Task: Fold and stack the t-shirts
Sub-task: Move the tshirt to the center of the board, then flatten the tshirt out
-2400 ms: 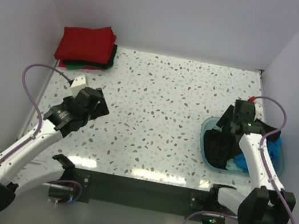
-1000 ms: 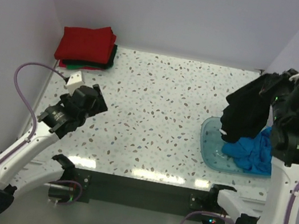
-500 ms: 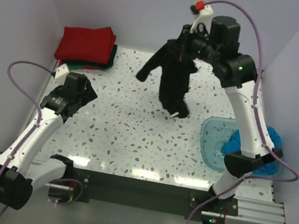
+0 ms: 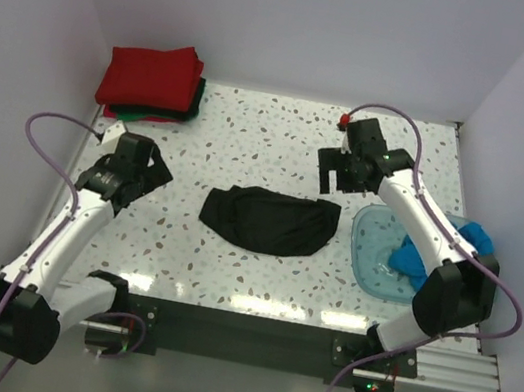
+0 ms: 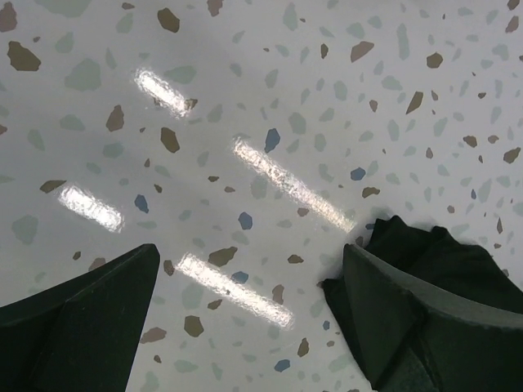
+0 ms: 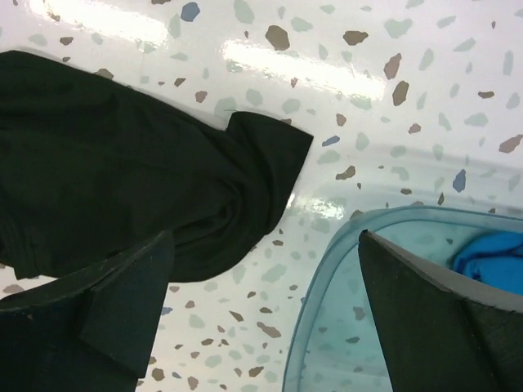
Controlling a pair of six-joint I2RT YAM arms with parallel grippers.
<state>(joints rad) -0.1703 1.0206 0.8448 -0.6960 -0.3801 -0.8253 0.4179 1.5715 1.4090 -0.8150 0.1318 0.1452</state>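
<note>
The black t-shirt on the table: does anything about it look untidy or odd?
The black t-shirt lies crumpled in a lump in the middle of the table, neither flat nor folded, unlike the neat red and green stack at the far left corner.

Bright, sharp views; overhead lights glare on the table [image 4: 254, 301].

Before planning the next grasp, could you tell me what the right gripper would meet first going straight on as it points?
Probably the table, in the gap between the black t-shirt and the tub; the open fingers of the right gripper might brush either; depth is unclear.
</note>
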